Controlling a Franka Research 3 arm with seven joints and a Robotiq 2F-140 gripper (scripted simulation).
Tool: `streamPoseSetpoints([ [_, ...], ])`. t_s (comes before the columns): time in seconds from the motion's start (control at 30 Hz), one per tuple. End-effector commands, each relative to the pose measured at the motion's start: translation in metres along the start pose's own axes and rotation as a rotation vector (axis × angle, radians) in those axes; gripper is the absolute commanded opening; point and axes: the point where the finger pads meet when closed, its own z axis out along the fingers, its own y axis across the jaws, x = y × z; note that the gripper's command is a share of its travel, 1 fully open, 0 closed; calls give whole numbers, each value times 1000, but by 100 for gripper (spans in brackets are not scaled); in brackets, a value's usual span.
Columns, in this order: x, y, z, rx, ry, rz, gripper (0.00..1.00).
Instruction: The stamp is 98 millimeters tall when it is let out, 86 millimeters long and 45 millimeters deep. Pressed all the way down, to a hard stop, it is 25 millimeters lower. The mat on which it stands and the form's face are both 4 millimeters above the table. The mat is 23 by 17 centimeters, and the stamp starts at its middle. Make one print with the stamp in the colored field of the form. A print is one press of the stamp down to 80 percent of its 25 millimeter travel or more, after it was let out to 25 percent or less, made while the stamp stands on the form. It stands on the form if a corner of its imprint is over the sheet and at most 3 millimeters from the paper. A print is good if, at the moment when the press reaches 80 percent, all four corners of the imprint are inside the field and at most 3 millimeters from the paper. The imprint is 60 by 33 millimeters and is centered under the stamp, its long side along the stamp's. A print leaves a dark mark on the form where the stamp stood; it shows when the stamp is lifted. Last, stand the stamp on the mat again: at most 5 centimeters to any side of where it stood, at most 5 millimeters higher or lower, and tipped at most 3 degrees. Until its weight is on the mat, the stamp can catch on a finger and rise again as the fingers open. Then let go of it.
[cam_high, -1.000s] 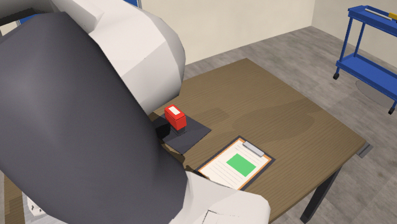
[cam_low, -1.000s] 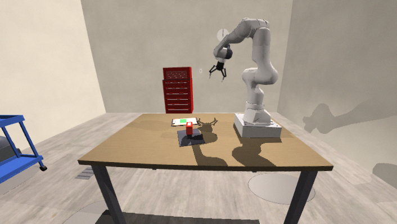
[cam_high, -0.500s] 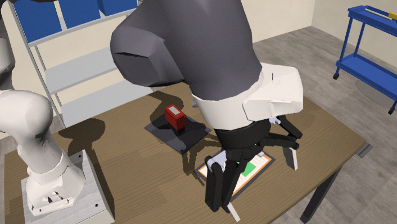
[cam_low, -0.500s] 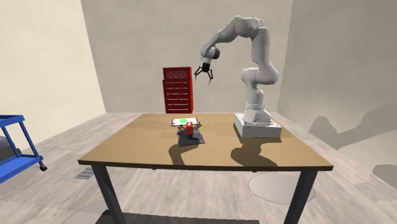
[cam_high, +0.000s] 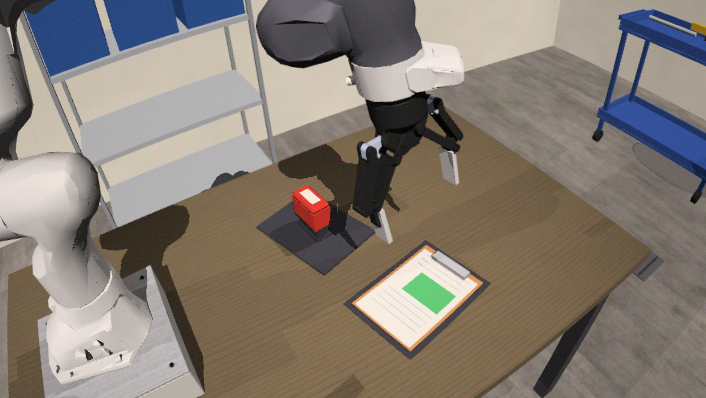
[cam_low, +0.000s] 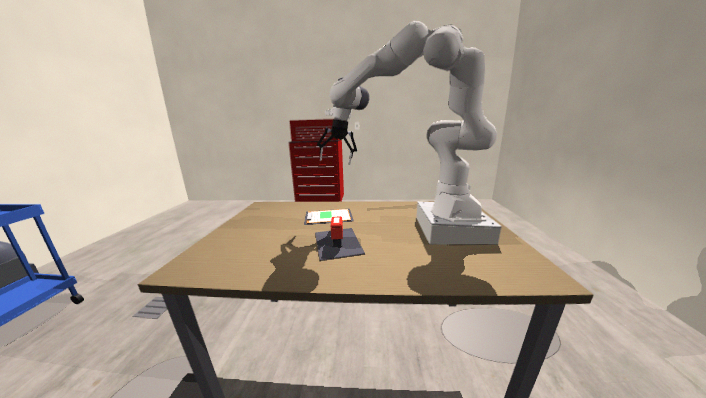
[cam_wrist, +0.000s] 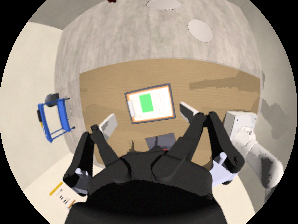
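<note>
The red stamp (cam_high: 311, 207) (cam_low: 336, 231) stands upright at the middle of the dark mat (cam_high: 320, 257) (cam_low: 351, 248). The form (cam_high: 385, 306) (cam_low: 314, 216) lies on a clipboard beside the mat; its green field (cam_high: 428, 293) (cam_low: 325, 215) (cam_wrist: 147, 103) carries no mark. My gripper (cam_high: 417, 202) (cam_low: 335, 158) (cam_wrist: 147, 114) is open wide and empty. It hangs high above the table, over the area of the mat and form, well clear of the stamp. In the wrist view the stamp is hidden behind the gripper body.
The robot base (cam_high: 125, 350) (cam_low: 457, 230) sits on the table (cam_high: 550, 225) (cam_low: 225, 260). A grey shelf (cam_high: 175, 110) stands behind the table, a blue cart (cam_high: 655, 120) (cam_low: 25, 290) to one side, and a red tool chest (cam_low: 315, 170) by the wall.
</note>
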Motion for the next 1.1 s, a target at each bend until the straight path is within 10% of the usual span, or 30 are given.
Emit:
streamPoseSetpoints([
  [0.0, -67, -15, 16, -28, -37, 105, 100],
  [0.13, -85, -20, 21, -28, -37, 105, 100],
  [0.17, -134, -24, 35, -55, -53, 90, 100],
  [0.27, -136, -24, 35, -55, -53, 90, 100],
  [0.3, -181, -23, 48, -80, -64, 78, 100],
  [0.4, -181, -23, 48, -80, -64, 78, 100],
  [0.43, -221, -19, 60, -105, -72, 68, 100],
  [0.53, -221, -19, 60, -105, -72, 68, 100],
  [0.57, -254, -13, 71, -126, -76, 60, 100],
  [1.07, -302, 1, 86, -159, -79, 50, 100],
])
